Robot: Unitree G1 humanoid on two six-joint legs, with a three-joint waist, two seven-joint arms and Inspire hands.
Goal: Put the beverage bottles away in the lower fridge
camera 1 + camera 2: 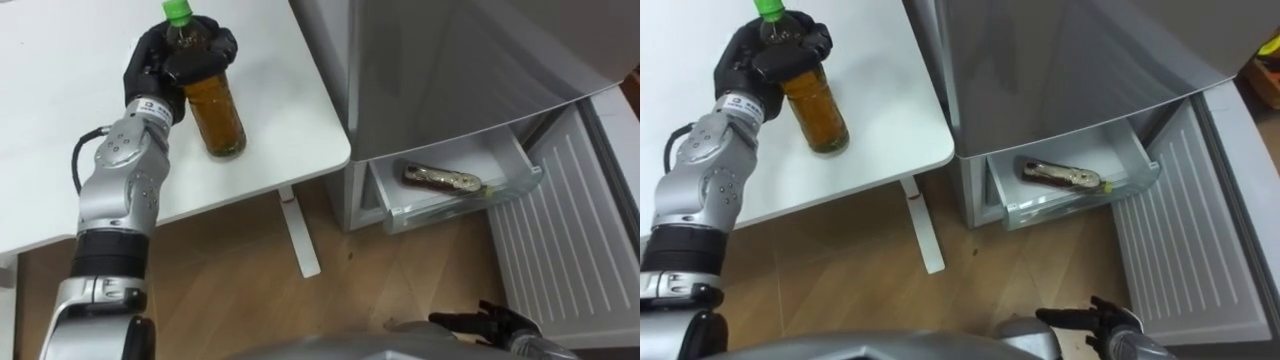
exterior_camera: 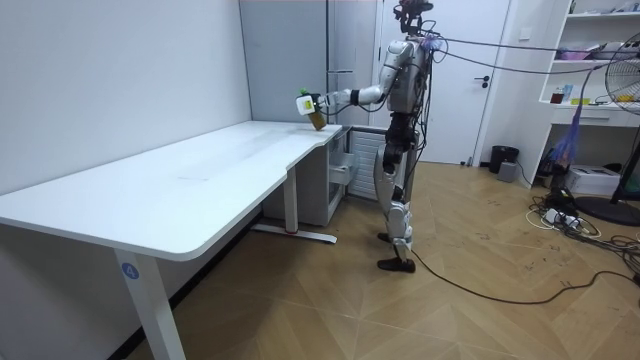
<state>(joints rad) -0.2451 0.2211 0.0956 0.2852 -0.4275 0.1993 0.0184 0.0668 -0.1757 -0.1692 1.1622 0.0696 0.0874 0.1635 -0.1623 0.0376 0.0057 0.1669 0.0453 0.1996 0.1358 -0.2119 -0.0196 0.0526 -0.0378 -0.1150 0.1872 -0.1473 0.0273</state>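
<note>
White and broad at the left, spreading out as the tabletop [image 1: 60,120]. Clamping near its right edge: the black-gloved left hand [image 1: 165,62], fingers [image 1: 212,48] curled round the shoulder of a clear plastic bottle of amber tea [image 1: 212,105], just below its green screw cap [image 1: 177,11]. Holding that bottle slightly tilted, base at or just above the white surface; cannot tell whether touching.

Judging the step as lifting and carrying across. Keeping the wrap firm, raising well clear before swinging right, and not dragging the base over the rounded tabletop corner. Crossing next above bare wooden floor [image 1: 220,290] and the white table foot [image 1: 300,240], with open room there.

Arriving then at the grey metal fridge [image 1: 450,60] and its clear plastic lower drawer [image 1: 460,208], standing open and holding one brown bottle lying on its side [image 1: 442,180]. Aiming for the free space beside that bottle, lowering past the front rim without knocking it. Minding the white ribbed fridge door [image 1: 570,240] hanging open at far right, narrowing the approach.

Showing low at the right, idle: the dark right hand [image 1: 485,322], wide open.
</note>
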